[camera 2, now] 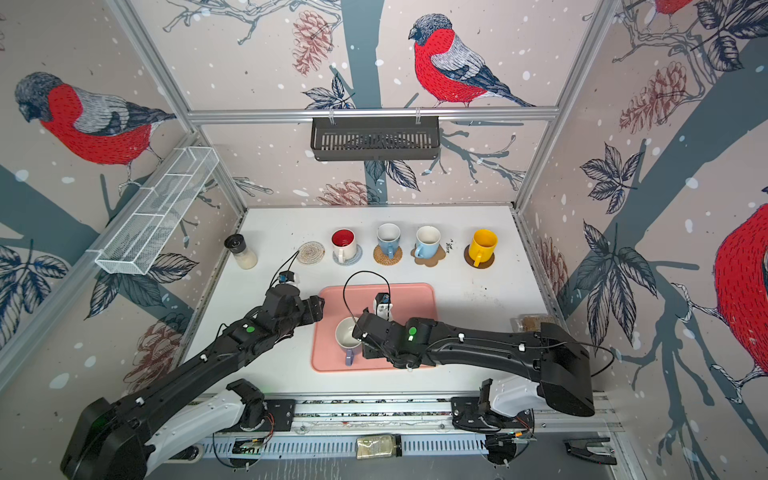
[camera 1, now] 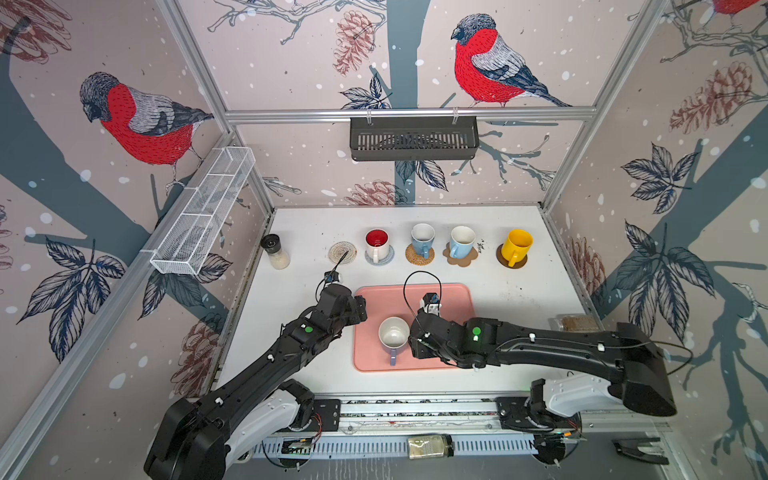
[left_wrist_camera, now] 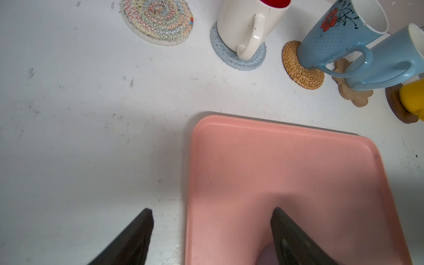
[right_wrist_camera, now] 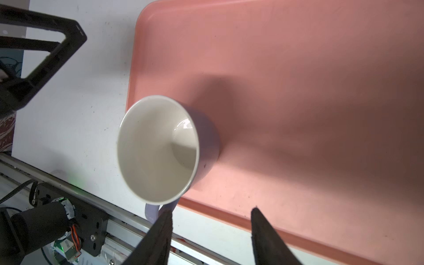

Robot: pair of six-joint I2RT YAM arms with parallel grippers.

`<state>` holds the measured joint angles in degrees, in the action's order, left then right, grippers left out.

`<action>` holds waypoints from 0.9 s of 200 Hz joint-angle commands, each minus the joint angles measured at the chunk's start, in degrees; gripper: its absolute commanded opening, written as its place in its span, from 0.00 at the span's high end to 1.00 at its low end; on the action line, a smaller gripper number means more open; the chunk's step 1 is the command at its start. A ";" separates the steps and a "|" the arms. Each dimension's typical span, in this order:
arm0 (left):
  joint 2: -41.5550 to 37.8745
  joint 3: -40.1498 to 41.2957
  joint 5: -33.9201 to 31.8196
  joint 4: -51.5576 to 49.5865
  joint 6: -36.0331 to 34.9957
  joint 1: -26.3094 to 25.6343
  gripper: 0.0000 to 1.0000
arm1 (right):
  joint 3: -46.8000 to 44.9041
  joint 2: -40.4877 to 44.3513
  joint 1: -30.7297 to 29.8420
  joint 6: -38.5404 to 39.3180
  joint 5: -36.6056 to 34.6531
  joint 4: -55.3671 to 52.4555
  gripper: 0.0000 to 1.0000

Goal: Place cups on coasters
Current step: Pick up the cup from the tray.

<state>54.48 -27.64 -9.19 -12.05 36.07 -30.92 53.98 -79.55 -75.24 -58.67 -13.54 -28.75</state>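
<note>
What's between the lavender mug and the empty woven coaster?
Nothing on the table. Only the open left gripper hangs over the pink tray's edge, close to the line from the lavender mug to the beige woven coaster. The red-lined white mug stands beside it.

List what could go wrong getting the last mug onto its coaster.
1. The right gripper is open beside the lavender mug, near its handle. Closing off-centre could tip or spin it on the pink tray.
2. The only bare coaster lies between the white mug and the jar. A carried mug might knock either.
3. The left gripper hovers open at the tray's edge, so both grippers might collide there.
</note>
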 commanded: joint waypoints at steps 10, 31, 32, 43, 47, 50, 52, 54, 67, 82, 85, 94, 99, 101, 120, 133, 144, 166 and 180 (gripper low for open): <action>-0.25 2.83 -0.62 5.11 1.17 -0.02 0.18 | 1.44 -2.47 -0.90 -1.99 2.34 2.81 0.39; -0.07 3.90 -0.04 6.37 1.28 -0.02 0.18 | 2.81 -4.52 -2.12 -2.47 3.22 3.20 0.39; -0.07 3.95 0.00 6.40 1.28 -0.02 0.18 | 2.90 -4.63 -2.15 -2.53 3.24 3.19 0.39; -0.16 4.44 0.15 6.90 1.20 -0.02 0.18 | 3.77 -5.74 -2.81 -2.72 3.43 3.15 0.39; -0.24 4.68 0.28 7.10 1.24 -0.01 0.18 | 4.11 -6.14 -3.00 -2.76 3.49 3.11 0.39; -0.33 4.83 0.31 7.28 1.20 -0.02 0.18 | 4.31 -6.49 -3.15 -2.84 3.51 3.11 0.39; -0.38 4.95 0.36 7.48 1.24 -0.02 0.18 | 4.47 -6.67 -3.29 -2.85 3.52 3.09 0.39; -0.41 5.14 0.39 7.66 1.22 -0.02 0.18 | 4.65 -6.85 -3.36 -2.96 3.45 3.09 0.39; -0.67 6.04 0.30 8.69 0.84 -0.02 0.18 | 5.32 -8.08 -3.90 -3.48 3.34 3.56 0.39; -1.10 6.60 -0.41 8.86 0.51 -0.02 0.18 | 5.90 -9.40 -4.16 -3.94 3.60 4.55 0.39; -1.20 6.75 -0.39 8.97 0.49 -0.02 0.18 | 6.07 -9.73 -4.19 -4.00 3.60 4.62 0.39; -1.69 7.23 -0.43 9.32 0.45 0.02 0.18 | 6.65 -10.72 -4.38 -4.13 3.60 4.82 0.38; -1.88 7.53 -0.31 9.68 0.35 -0.02 0.18 | 6.97 -11.28 -4.46 -4.15 3.60 4.86 0.38; -1.98 7.65 -0.17 9.86 0.32 -0.02 0.18 | 7.07 -11.49 -4.47 -4.12 3.67 4.89 0.38; -2.44 8.35 0.52 10.69 0.36 -0.02 0.18 | 7.72 -13.19 -4.39 -4.13 3.70 4.89 0.38; -2.28 8.30 0.53 10.64 0.38 -0.02 0.18 | 7.89 -13.87 -4.22 -4.16 3.76 4.85 0.38; -2.23 8.30 0.64 10.73 0.35 -0.02 0.18 | 7.90 -14.28 -3.91 -4.00 3.70 4.80 0.40; -2.19 8.30 0.79 10.89 0.34 0.02 0.18 | 7.79 -14.37 -2.97 -3.54 3.52 4.18 0.47; -2.18 8.34 0.92 10.82 0.33 -0.02 0.18 | 7.48 -14.32 -2.29 -3.14 3.43 3.73 0.51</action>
<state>52.31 -19.42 -8.99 -3.53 37.01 -30.92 61.47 -93.80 -78.37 -61.84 -9.43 -24.47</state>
